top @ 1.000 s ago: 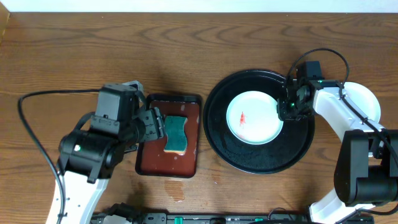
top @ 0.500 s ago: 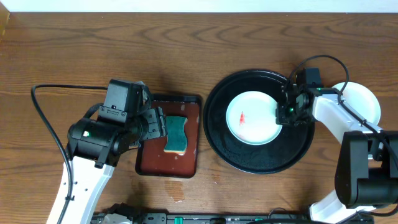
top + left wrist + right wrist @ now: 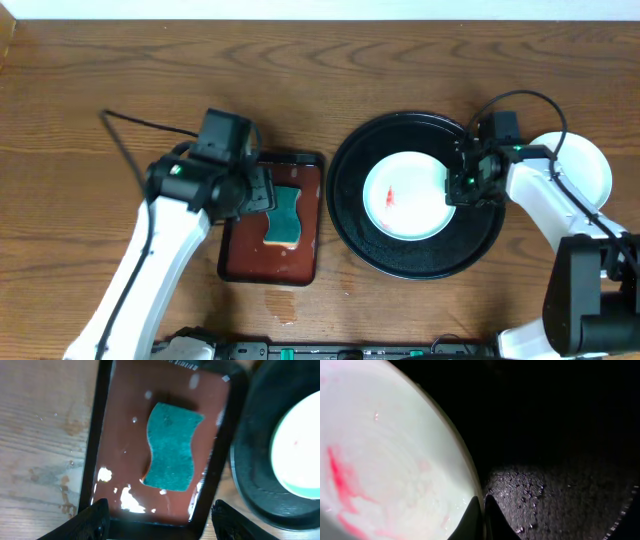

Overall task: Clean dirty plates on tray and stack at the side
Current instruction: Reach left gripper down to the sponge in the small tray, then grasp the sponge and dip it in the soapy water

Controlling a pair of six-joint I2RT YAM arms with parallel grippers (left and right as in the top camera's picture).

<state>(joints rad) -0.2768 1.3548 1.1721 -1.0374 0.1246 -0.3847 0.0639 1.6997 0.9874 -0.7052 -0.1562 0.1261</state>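
A pale mint-white plate (image 3: 405, 196) with a red smear lies in the large round black tray (image 3: 420, 265). My right gripper (image 3: 458, 185) is shut on the plate's right rim; in the right wrist view the two fingertips (image 3: 481, 515) pinch the rim of the plate (image 3: 395, 460) over the wet tray floor (image 3: 560, 490). My left gripper (image 3: 262, 190) is open and empty, its jaws (image 3: 162, 525) wide apart above the back left part of the small tray. The plate (image 3: 300, 455) and the black tray (image 3: 255, 475) show at the right of the left wrist view.
A teal sponge (image 3: 285, 215) lies in the wet rectangular reddish-brown tray (image 3: 240, 262), also seen in the left wrist view as sponge (image 3: 172, 447) and tray (image 3: 125, 435). A white plate (image 3: 585, 165) sits on the table right of the black tray, partly under my right arm.
My left arm has come down, bringing its gripper lower over the reddish-brown tray. My right gripper stays on the plate's rim.
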